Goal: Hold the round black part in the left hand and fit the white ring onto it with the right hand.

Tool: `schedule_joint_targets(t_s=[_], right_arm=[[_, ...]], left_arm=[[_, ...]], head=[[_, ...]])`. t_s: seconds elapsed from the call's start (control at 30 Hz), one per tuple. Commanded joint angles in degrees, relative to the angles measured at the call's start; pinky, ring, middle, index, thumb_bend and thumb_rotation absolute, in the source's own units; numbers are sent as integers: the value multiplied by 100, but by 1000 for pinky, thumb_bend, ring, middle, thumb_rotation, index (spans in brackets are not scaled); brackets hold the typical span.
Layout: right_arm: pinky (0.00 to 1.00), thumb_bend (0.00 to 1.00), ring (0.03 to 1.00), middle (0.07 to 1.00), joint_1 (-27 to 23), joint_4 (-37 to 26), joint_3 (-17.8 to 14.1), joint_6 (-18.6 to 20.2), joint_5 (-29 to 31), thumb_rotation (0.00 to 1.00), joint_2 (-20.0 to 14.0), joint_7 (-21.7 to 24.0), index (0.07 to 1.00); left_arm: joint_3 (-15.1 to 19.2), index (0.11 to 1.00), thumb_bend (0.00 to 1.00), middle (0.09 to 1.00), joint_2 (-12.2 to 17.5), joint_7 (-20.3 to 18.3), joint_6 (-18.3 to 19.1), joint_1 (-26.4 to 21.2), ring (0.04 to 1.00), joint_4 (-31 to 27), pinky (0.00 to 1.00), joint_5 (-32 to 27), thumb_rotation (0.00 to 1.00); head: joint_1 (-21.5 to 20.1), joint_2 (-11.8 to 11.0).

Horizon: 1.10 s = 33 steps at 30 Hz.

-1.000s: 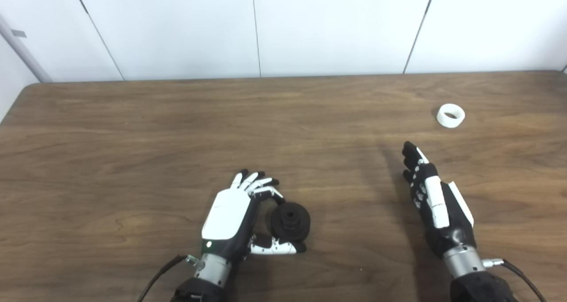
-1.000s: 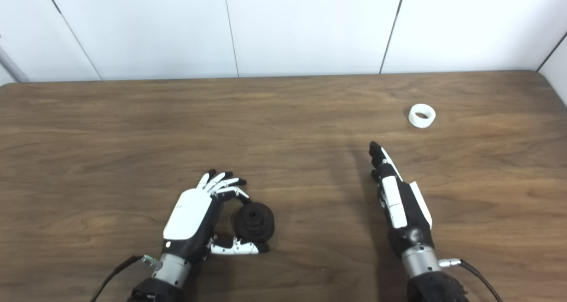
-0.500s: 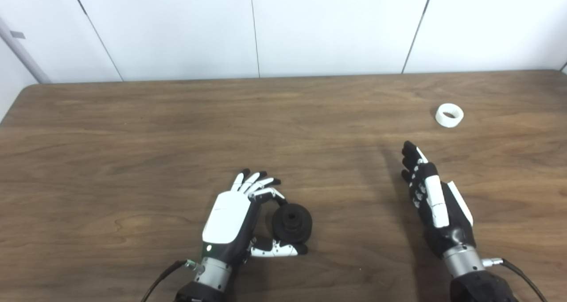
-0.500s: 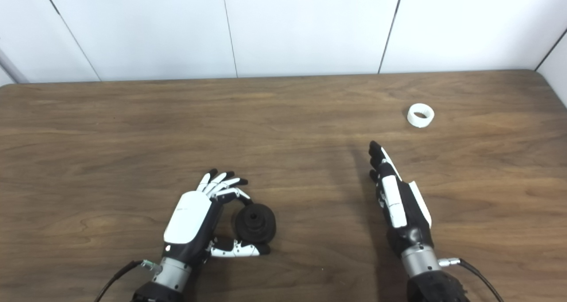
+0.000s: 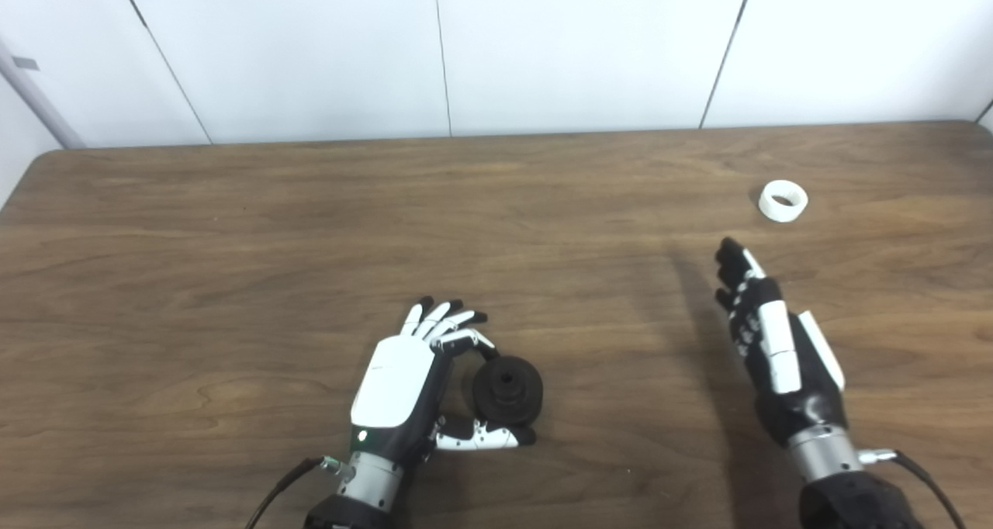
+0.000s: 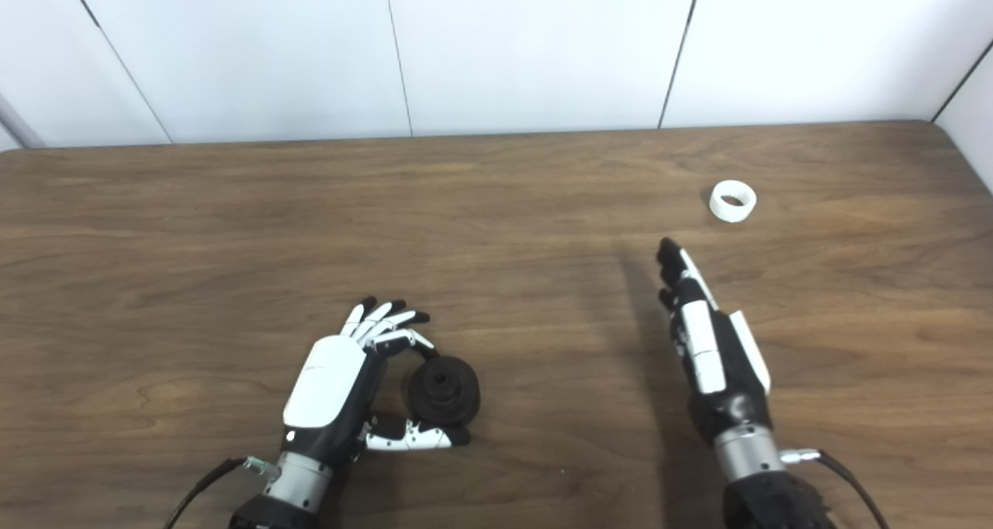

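**Black part cradled at left, white ring lying apart at right**

Near the front edge of the brown wooden counter: left hand, back plate upward, curled around the round black part. Fingers arched over the part's far side, thumb stretched along its near side, tip reaching just under it. Cannot tell whether clamped tight or only loosely cupped; part seemingly resting on the counter, its central hole facing up toward the cameras.

At right: right hand edge-on, fingers held straight and pressed side by side, pointing away toward the far edge, leaning to the left, gripping nothing.

Beyond those fingertips, clear of them: white ring lying alone on the counter, opening tilted upward. Well apart from the black part, across about a third of the counter's width.
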Motion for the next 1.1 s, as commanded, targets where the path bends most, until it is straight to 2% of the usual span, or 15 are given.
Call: schedule_joint_targets(t_s=[0.0,0.17,0.3,0.37,0.5,0.53,0.7,0.8,0.93,1.07], right_arm=[[1000,587,998,973,-205,-279,-152,92,-8,976,-50,-43,948],[998,605,985,964,-476,-442,-439,428,-159,951,-328,-33,935],[984,574,977,962,-725,-546,-495,711,-568,926,-644,-32,925],[986,583,984,970,-877,-489,-504,736,-706,882,-779,-13,927],[927,598,975,971,-1173,-295,-520,648,-872,789,-989,43,921],[932,607,976,972,-1249,-253,-484,673,-1059,760,-1054,15,916],[926,625,947,948,-1663,-155,-268,1117,-2084,763,-1390,21,893],[918,635,940,943,-1907,-66,-231,1291,-2567,745,-1471,140,888],[904,635,951,945,-2265,241,-291,1309,-3213,617,-1505,454,880],[967,666,986,946,-2600,697,-298,1308,-3581,495,-1600,621,865]], left_arm=[[-17,489,514,819,-34,-14,45,127,914,141,1000,-43,54],[8,489,514,816,-78,-116,88,101,908,135,1000,-71,53],[21,489,514,813,-74,-121,54,84,905,160,1000,-74,53],[36,489,514,812,-64,-91,15,73,904,201,1000,-93,53],[81,488,514,811,-16,-89,-33,77,905,209,1000,-157,53],[82,488,514,811,-1,-94,-33,78,906,213,1000,-145,53],[108,489,514,813,39,-111,-12,78,906,234,1000,-126,54],[146,489,514,812,68,-143,-10,81,908,219,1000,-180,53],[180,489,514,814,129,-133,-56,83,910,226,1000,-213,53],[205,489,514,813,190,-122,-94,93,907,208,1000,-254,53]], head=[[-5,5],[-150,-21],[-268,-65],[-372,-108],[-569,-171],[-636,-186],[-859,-224],[-1023,-259],[-1165,-292],[-1283,-312]])
